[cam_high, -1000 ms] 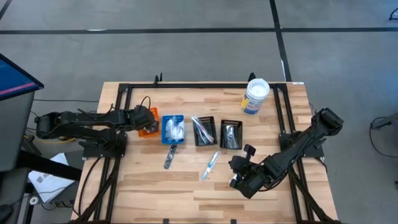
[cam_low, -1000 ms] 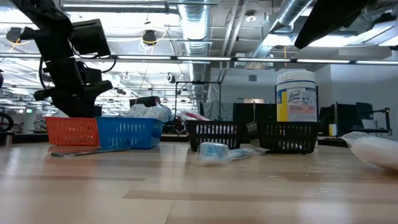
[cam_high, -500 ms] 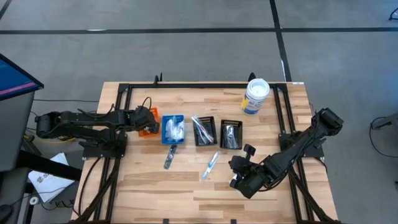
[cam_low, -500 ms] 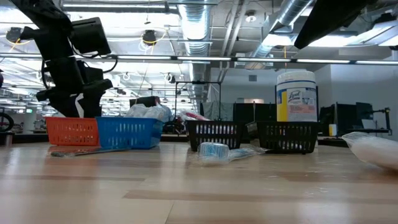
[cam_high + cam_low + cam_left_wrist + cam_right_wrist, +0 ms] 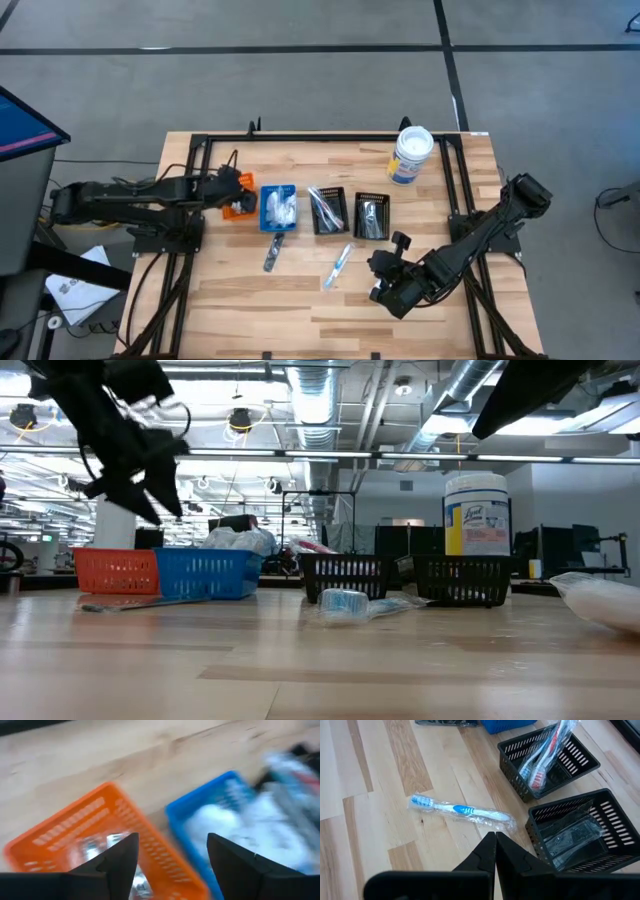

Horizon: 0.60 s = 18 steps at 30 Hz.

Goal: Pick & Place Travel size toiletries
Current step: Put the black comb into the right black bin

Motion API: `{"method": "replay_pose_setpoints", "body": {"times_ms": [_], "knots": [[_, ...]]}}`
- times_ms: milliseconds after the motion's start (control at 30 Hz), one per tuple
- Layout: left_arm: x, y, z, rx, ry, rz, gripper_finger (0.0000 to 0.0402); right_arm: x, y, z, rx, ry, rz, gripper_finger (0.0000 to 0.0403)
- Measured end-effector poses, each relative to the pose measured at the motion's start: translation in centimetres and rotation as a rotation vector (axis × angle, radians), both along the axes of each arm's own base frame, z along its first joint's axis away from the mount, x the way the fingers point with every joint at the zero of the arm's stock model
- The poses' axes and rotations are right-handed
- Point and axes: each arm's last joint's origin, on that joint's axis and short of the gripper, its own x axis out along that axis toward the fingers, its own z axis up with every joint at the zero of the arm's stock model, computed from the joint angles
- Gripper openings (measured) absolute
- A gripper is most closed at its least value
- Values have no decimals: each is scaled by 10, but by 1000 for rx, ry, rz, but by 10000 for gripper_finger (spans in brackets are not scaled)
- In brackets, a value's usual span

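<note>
Hovering above the orange bin (image 5: pixel 238 199) near the left edge of the wooden table (image 5: pixel 300 290), the left gripper (image 5: pixel 226 182) has its fingers spread with nothing between them, and silvery sachets (image 5: pixel 97 845) lie inside that bin, so my judgement is that a drop-off there is just done. The right gripper (image 5: pixel 383 292) waits clenched and empty toward the front right corner. Sorting looks well along: white packets (image 5: pixel 279 208) fill the blue bin (image 5: pixel 277 190), wrapped toothbrushes (image 5: pixel 545 757) stand in 1 black bin (image 5: pixel 328 209), dark pieces lie in the other black bin (image 5: pixel 371 214). 2 items are loose in front of the bins: a flat, dark item in a clear wrapper and a blue toothbrush (image 5: pixel 339 264). Next, I expect, the left arm must lift clear and descend on the dark item. A white tub (image 5: pixel 410 155) stands at the back right corner; beyond is grey floor and an open workshop with ceiling ducts.
</note>
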Motion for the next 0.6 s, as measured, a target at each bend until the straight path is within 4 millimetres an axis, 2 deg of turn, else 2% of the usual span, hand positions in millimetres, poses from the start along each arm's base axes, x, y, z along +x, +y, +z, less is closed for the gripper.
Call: {"method": "replay_pose_setpoints", "body": {"times_ms": [600], "knots": [[17, -63, 51, 127, -507, -482, 214, 0, 0, 0, -5, -1, -1, 0]]}}
